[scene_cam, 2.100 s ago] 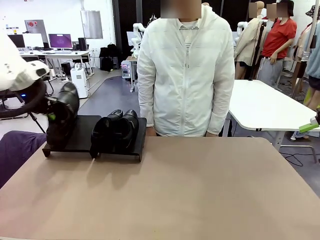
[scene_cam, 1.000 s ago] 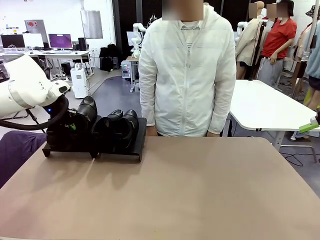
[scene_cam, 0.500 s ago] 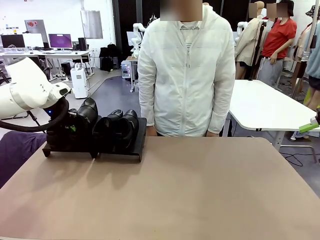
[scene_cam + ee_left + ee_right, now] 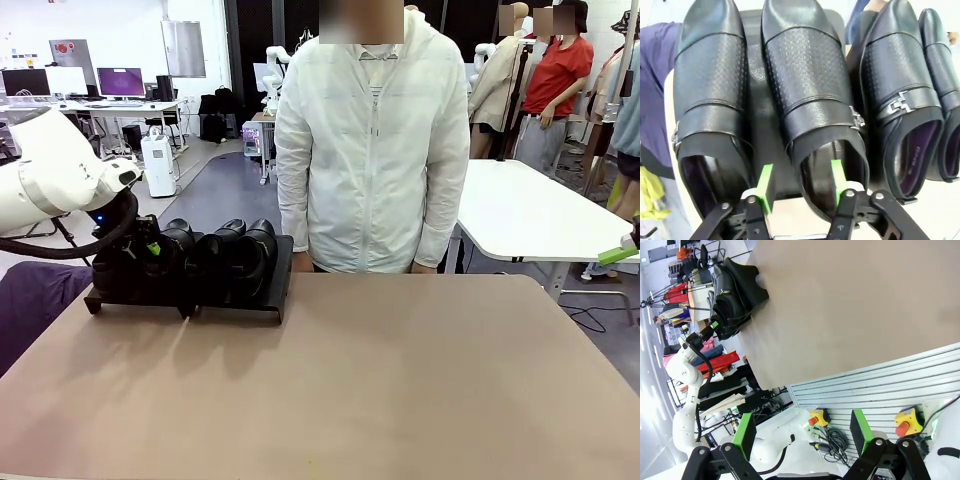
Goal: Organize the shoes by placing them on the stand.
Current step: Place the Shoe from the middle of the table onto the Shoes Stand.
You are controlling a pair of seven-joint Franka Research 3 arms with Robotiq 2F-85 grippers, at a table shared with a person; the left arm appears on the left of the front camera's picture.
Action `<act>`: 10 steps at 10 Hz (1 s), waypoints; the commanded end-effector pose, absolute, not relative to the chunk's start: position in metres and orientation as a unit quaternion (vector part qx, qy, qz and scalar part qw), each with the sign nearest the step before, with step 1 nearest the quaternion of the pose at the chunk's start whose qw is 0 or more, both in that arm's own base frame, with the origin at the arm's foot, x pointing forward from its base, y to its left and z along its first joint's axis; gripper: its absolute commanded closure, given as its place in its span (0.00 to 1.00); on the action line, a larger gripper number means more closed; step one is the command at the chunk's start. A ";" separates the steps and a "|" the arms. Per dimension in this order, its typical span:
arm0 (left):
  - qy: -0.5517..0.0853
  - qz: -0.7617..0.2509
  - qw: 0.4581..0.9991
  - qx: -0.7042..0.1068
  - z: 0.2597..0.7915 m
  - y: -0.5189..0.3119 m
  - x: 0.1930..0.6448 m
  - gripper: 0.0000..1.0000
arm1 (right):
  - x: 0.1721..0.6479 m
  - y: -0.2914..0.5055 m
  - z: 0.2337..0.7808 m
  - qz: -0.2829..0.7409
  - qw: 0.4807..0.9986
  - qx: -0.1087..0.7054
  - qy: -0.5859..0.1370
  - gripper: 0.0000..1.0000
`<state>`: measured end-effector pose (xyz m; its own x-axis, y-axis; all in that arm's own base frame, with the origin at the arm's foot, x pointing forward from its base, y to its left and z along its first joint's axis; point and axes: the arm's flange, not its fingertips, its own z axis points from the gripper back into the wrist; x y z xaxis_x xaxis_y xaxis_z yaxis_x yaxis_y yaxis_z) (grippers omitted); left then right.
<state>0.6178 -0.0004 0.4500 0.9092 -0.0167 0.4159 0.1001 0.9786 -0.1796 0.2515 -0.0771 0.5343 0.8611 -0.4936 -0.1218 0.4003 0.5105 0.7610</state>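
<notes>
Four shoes (image 4: 810, 100) side by side on stand (image 4: 255, 305), at table's (image 4: 400, 380) far left. In left wrist view, long axes parallel, toes up-frame, heel openings toward camera. Left gripper (image 4: 800, 182) spread, pads straddling second shoe's heel wall, not pinching. Right gripper (image 4: 802, 432) wide apart, empty.

The stand (image 4: 275, 300) sits at the far left of the tabletop (image 4: 380, 380), just before the person (image 4: 372, 150) at the far side. The shoes (image 4: 805, 85) lie side by side in a row on the stand. The left gripper (image 4: 800, 182) sits at the heel end of the second shoe, one finger inside its opening, one between it and its neighbour.
</notes>
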 end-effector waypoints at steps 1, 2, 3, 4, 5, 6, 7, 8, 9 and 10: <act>-0.229 -0.042 0.968 -0.094 0.456 0.000 0.610 0.00 | 0.253 -0.078 0.536 -0.247 0.864 0.435 -0.063 0.00; -0.232 -0.047 0.967 -0.095 0.460 -0.002 0.606 0.00 | 0.253 -0.078 0.536 -0.247 0.864 0.435 -0.063 0.00; -0.236 -0.060 0.964 -0.102 0.471 -0.006 0.596 0.00 | 0.253 -0.078 0.536 -0.247 0.864 0.435 -0.063 0.00; -0.248 -0.072 0.961 -0.098 0.489 -0.013 0.576 0.00 | 0.253 -0.078 0.536 -0.247 0.864 0.435 -0.063 0.00; -0.258 -0.088 0.957 -0.102 0.513 -0.021 0.549 0.00 | 0.253 -0.078 0.536 -0.247 0.864 0.435 -0.063 0.00; -0.241 -0.098 0.957 -0.129 0.539 -0.025 0.518 0.00 | 0.253 -0.078 0.536 -0.247 0.864 0.435 -0.063 0.00; -0.158 -0.185 0.936 -0.255 0.559 -0.028 0.480 0.00 | 0.253 -0.078 0.536 -0.247 0.864 0.435 -0.063 0.00; -0.120 -0.164 0.944 -0.258 0.569 -0.026 0.447 0.00 | 0.253 -0.078 0.536 -0.247 0.864 0.435 -0.063 0.00; -0.080 -0.163 0.939 -0.291 0.576 -0.023 0.409 0.00 | 0.253 -0.078 0.536 -0.247 0.864 0.435 -0.063 0.00; -0.113 -0.092 0.947 -0.287 0.578 -0.019 0.370 0.00 | 0.253 -0.078 0.536 -0.247 0.864 0.435 -0.063 0.00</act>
<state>0.3939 -0.0386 0.5823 0.9215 -0.2299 0.3129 0.3706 0.7613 -0.5321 0.2518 -0.0769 0.5340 0.8612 -0.4931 -0.1229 0.4012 0.5112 0.7601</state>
